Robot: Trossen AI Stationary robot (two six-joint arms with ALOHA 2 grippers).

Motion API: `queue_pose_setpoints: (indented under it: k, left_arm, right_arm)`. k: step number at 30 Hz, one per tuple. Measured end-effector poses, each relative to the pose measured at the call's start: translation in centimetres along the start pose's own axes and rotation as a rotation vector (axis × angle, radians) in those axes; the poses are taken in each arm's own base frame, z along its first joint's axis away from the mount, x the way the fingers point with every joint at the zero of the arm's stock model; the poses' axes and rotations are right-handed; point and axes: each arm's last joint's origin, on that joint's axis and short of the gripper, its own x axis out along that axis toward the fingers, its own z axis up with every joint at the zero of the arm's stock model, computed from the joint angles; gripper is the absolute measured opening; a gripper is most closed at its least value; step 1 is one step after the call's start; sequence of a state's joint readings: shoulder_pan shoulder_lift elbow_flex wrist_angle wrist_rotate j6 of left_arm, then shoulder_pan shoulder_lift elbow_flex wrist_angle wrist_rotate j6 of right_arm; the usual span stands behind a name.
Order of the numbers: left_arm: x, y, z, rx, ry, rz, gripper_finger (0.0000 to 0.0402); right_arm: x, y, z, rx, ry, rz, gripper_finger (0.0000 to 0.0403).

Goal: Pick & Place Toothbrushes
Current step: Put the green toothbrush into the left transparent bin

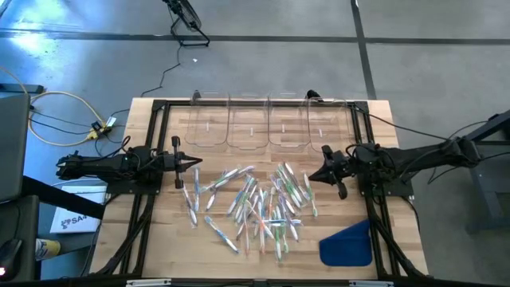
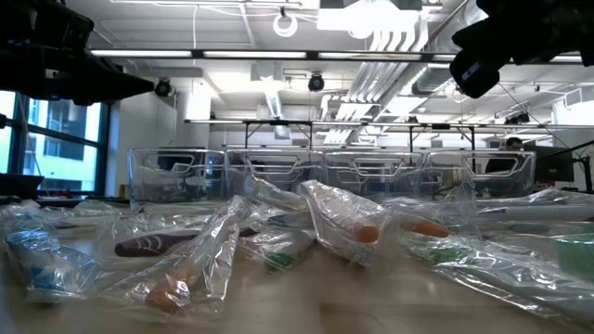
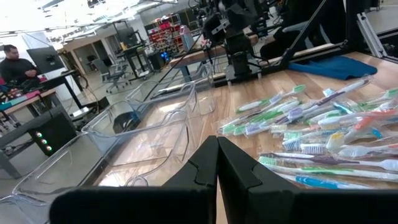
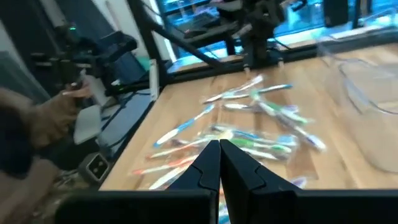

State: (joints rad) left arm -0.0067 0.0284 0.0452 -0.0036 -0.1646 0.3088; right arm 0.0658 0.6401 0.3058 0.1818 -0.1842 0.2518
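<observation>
table (image 1: 159,239): pale butcher-block wood, black frame around it
bins (image 1: 251,127): four clear boxy plastic ones along the far edge
cloth (image 1: 348,245): flat blue piece, near corner
toothbrushes (image 1: 255,206): thin plastic-wrapped sticks scattered mid-table
left gripper (image 1: 196,163): fingers pressed together, holding nothing
right gripper (image 1: 311,177): same, by the pile

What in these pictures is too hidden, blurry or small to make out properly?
- Toothbrushes, high view: too small and overlapping to count.
- Same pile, low view: crinkled clear wrappers hide most of it.
- Clear bins, high view: transparent walls make the contents hard to judge.
- Blue cloth, left wrist view: cut off by the arm's frame.
</observation>
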Motion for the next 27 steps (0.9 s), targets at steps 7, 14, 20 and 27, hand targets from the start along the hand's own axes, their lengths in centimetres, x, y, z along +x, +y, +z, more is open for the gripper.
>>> queue_pose_setpoints:
  k: [7,14,20,27]
  left_arm:
    - [0.0,0.0,0.0,0.000,0.000,0.000,0.0001]
    - [0.0,-0.1,-0.2,-0.007,0.026,-0.011,0.0001]
    - [0.0,-0.1,-0.2,-0.024,0.029,-0.012,0.0001]
    - [0.0,-0.1,-0.2,-0.022,0.030,-0.011,0.0001]
  right_arm:
    - [-0.3,0.9,3.6,-0.063,-0.380,0.065,0.0002]
    - [-0.4,1.0,7.0,0.020,-0.275,-0.318,0.0002]
    - [0.4,1.3,8.4,0.309,-0.034,-0.607,0.0002]
    - [1.4,1.6,7.0,0.620,0.278,-0.726,0.0002]
